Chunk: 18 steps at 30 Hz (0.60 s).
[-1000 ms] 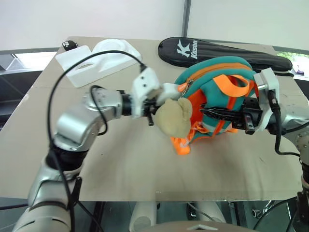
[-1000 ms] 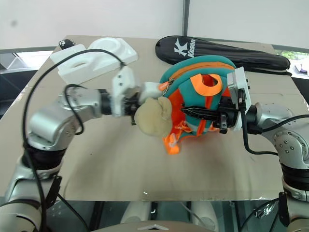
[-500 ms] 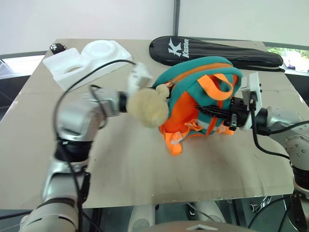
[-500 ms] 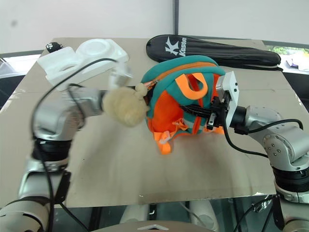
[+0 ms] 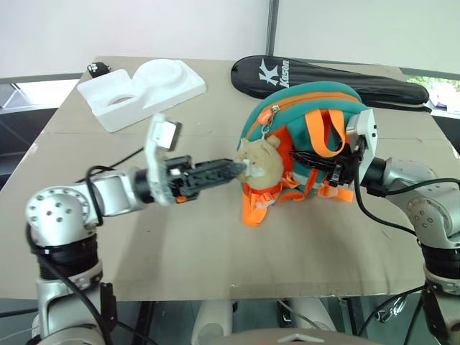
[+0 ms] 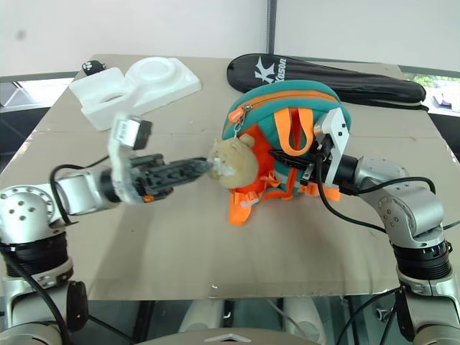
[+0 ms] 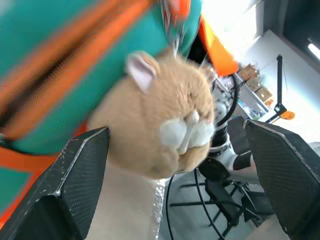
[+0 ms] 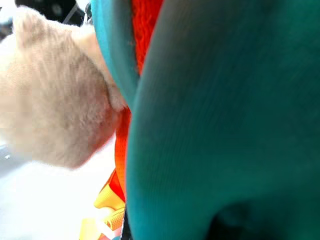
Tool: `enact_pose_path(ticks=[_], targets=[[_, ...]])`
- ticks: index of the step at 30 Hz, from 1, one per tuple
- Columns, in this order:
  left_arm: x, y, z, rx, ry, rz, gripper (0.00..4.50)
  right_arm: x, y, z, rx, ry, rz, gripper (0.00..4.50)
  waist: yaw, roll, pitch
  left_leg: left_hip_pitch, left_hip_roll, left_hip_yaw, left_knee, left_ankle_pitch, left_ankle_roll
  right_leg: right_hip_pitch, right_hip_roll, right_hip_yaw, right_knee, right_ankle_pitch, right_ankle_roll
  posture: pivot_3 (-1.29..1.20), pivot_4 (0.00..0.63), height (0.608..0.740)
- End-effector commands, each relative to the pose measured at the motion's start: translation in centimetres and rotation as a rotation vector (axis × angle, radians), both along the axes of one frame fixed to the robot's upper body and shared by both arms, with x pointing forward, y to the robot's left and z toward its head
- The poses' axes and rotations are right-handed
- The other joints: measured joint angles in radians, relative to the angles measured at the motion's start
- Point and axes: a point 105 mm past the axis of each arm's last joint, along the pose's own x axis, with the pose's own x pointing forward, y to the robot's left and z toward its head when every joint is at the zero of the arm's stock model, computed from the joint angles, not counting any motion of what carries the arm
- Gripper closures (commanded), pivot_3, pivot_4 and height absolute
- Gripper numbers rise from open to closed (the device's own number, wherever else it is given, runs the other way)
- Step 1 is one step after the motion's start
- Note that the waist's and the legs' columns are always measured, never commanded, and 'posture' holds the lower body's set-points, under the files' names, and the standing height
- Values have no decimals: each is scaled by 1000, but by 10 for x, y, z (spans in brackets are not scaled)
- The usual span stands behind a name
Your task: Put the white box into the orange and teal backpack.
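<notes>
The orange and teal backpack stands upright at the middle of the table, its zipper along the top. A tan plush toy hangs on its front. My left gripper reaches in level from the left, open, its fingertips on either side of the plush and just short of it, holding nothing. My right gripper is shut and pressed in among the orange straps on the backpack's right side; whether it pinches a strap is hidden. The white box is at the far left.
A bulky white foam block with round hollows lies at the far left. Along the far edge, just behind the backpack, lies a long black racket bag. A small black object sits at the far left corner. The brown table stretches toward me.
My left gripper has opened, let go of the plush and rolled over. The plush now hangs against the backpack. The right gripper stays at the straps.
</notes>
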Motion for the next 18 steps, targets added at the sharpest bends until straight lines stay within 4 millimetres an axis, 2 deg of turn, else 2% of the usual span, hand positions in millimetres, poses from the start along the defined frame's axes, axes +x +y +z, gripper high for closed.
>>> enact_pose_path(ticks=[1,3,6,9,10,11,14,16,18], targets=[[5,-17,6,-16,-36,34,100,-3,-1,10,-1,-51,-9,4500,0,0,0,0,0,0,0,0,0,0,0,0,0,0,0,0,150,740],[6,-28,3,-30,-23,21,100,-3,0,10,3,-53,-14,4500,-1,0,0,0,0,0,0,0,0,0,0,0,0,0,0,0,150,740],[14,-37,0,-53,-5,47,873,-1,-1,11,13,-56,-36,4500,0,0,0,0,0,0,0,0,0,0,1,0,0,0,0,0,150,740],[13,-31,4,-46,-35,42,2246,1,-4,12,25,-59,-70,4500,-2,0,0,0,0,0,0,0,0,0,1,0,0,0,0,0,150,740],[13,-27,6,-41,-45,47,2561,2,-5,13,33,-59,-85,4500,-3,0,0,0,0,1,0,0,0,0,1,0,0,0,0,0,150,740],[13,-23,9,-45,-57,49,3161,3,-7,14,44,-59,-100,4500,-3,0,0,0,0,1,0,0,0,0,1,0,0,0,0,0,150,740],[13,-6,31,-93,-120,65,4231,14,-18,22,104,-64,-191,4500,-2,0,0,0,0,0,-1,0,0,0,1,0,0,0,0,0,150,740],[13,15,49,-145,-163,91,4361,26,-33,30,161,-69,-295,4500,-2,0,0,0,0,1,0,0,0,0,1,0,0,0,0,0,150,740],[14,33,59,-173,-171,130,4361,36,-47,37,213,-73,-390,4500,-2,0,0,0,0,1,0,0,0,0,1,1,0,0,0,0,150,740]])
